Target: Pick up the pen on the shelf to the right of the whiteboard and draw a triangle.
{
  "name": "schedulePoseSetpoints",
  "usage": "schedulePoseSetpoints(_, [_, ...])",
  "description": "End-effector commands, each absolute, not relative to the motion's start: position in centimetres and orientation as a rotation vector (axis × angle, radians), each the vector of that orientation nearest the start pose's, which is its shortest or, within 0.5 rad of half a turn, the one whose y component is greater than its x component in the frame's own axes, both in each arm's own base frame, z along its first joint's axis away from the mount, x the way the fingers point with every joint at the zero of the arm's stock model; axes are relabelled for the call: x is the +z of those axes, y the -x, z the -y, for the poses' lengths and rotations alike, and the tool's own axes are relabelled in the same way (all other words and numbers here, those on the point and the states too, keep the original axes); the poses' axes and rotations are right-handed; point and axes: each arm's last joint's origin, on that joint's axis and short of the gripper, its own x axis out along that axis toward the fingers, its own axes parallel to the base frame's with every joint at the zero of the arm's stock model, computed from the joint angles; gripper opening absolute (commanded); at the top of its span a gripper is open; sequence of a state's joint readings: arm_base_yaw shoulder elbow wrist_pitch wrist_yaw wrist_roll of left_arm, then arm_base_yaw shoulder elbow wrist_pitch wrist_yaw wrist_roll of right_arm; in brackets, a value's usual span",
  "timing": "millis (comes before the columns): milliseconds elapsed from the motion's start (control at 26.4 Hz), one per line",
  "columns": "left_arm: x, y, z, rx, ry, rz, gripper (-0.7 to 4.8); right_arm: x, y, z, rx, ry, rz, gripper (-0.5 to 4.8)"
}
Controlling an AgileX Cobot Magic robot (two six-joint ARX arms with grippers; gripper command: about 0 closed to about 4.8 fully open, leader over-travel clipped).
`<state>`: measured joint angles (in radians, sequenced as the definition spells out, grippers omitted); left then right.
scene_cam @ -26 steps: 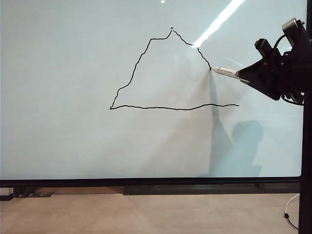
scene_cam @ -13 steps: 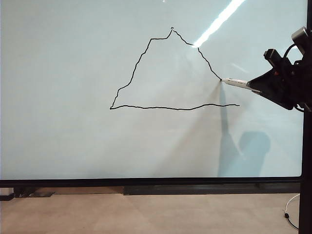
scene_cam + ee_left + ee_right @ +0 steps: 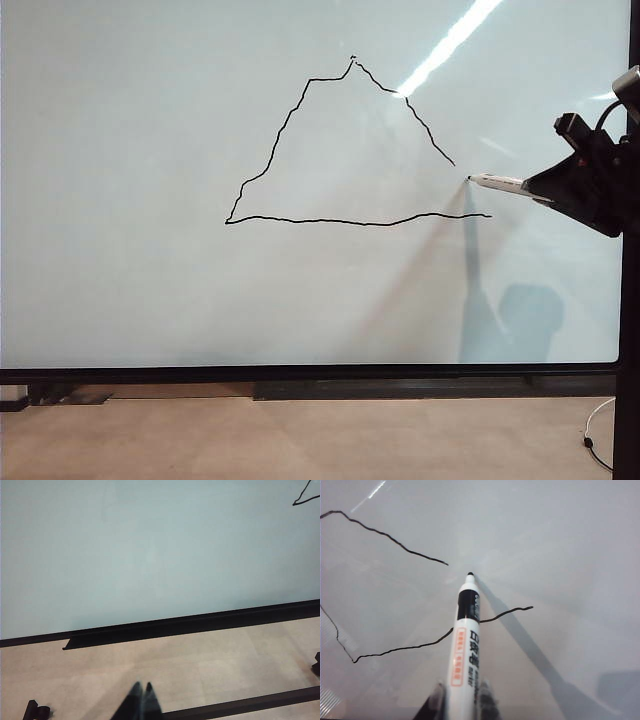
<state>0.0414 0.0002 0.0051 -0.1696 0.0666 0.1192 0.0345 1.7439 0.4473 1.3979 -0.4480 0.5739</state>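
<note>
Outside view, pen: The pen (image 3: 498, 183) has moved down and toward 4 o'clock since a second ago. Its dark tip now sits just off the end of the line, with a small bare space between them.
Outside view, triangle: The triangle (image 3: 300, 130) on the whiteboard (image 3: 150, 250) has grown along its right side, but that side stops short. The gap down to the end of the bottom line, at about 5 o'clock from the tip, is not drawn yet.
Outside view, right gripper: The right gripper (image 3: 545, 190) is at the 3 o'clock edge and has dropped lower with the pen.
Left wrist view, left gripper: The left gripper (image 3: 141, 692) hangs low over the floor, away from the board. Its jaws are pressed together and hold nothing. One corner of the drawing shows far off.
Right wrist view, jaws: The right jaws pinch the pen's barrel.
Right wrist view, tip: The tip looks lifted or barely touching, just past the line's end.
What it means: The drawing looks nearly done. The last short bit probably needs the tip pressed back on.
</note>
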Motion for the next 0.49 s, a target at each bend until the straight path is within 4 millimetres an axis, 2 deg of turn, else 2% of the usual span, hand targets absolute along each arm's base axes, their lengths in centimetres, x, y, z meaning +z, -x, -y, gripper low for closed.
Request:
schedulePoseSetpoints(38, [14.88,-9.58,-0.2,-0.036,-0.11,-0.169,-0.05,15.65,-28.22,-2.21,0.505,-0.528,-0.017,-0.05])
schedulePoseSetpoints(492, [14.88,-9.58,-0.2,-0.036,-0.11,-0.169,-0.05,15.63,-28.88,-2.19,0.498,-0.513,-0.008,-0.05])
